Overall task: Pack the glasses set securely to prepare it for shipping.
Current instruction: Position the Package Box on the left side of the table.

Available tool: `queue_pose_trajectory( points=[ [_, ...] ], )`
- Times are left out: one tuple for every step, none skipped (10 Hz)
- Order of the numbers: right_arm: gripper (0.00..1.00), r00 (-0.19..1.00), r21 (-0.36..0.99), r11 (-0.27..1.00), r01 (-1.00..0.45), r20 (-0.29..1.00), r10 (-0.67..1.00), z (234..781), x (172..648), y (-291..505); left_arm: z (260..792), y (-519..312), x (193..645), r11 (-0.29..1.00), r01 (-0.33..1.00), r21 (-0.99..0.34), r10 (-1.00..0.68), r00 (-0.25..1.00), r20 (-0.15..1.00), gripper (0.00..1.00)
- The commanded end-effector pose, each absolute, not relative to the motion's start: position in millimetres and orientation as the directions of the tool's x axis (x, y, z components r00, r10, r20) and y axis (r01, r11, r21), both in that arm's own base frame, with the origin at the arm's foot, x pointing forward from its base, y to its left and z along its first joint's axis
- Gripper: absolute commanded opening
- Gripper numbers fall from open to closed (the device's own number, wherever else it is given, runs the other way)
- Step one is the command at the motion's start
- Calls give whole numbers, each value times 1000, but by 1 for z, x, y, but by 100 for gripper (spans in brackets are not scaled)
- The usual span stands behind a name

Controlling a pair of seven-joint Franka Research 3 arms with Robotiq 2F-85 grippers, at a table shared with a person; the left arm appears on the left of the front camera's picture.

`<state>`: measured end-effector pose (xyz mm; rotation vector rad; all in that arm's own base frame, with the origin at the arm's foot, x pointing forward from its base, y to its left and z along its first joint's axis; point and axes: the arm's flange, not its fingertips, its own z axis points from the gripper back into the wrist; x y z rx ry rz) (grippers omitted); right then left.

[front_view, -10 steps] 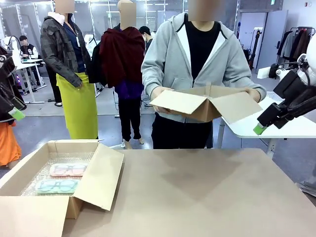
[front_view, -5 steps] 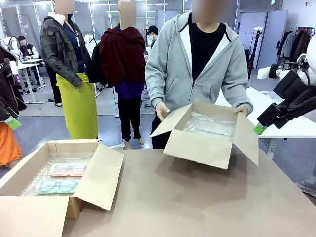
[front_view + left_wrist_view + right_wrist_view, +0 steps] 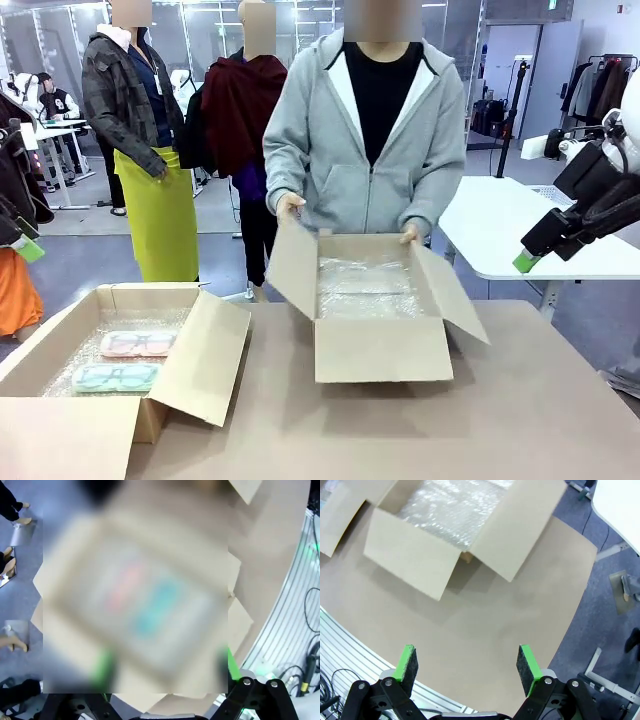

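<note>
A second box is set at centre frame; both cases lie lower left. Right gripper and left gripper are spread, empty; a case must be grasped next.

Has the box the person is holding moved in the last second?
Yes. The second cardboard box has come down from chest height onto the table, right of the open box holding the glasses set.

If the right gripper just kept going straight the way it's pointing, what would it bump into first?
Probably the bare table. The right gripper is open and empty, looking down at the tabletop, with the second box beyond; depth is hard to judge.
</note>
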<state>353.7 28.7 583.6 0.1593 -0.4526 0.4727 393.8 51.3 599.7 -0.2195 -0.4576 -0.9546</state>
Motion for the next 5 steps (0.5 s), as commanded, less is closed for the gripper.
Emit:
queue_pose_trajectory(
  points=[
    [100,796,37,885,-464,456,398,585,353,30,602,52,394,575,818,32,-735,499,459,100],
    [100,796,37,885,-464,456,398,585,353,30,602,52,394,575,818,32,-735,499,459,100],
    [100,796,37,885,-464,456,398,585,353,30,602,52,394,575,818,32,-735,499,459,100],
    [100,796,37,885,-464,456,398,585,353,30,602,52,394,575,818,32,-735,499,459,100],
    [100,796,37,885,-464,456,398,585,353,30,602,52,394,575,818,32,-735,499,459,100]
  ],
)
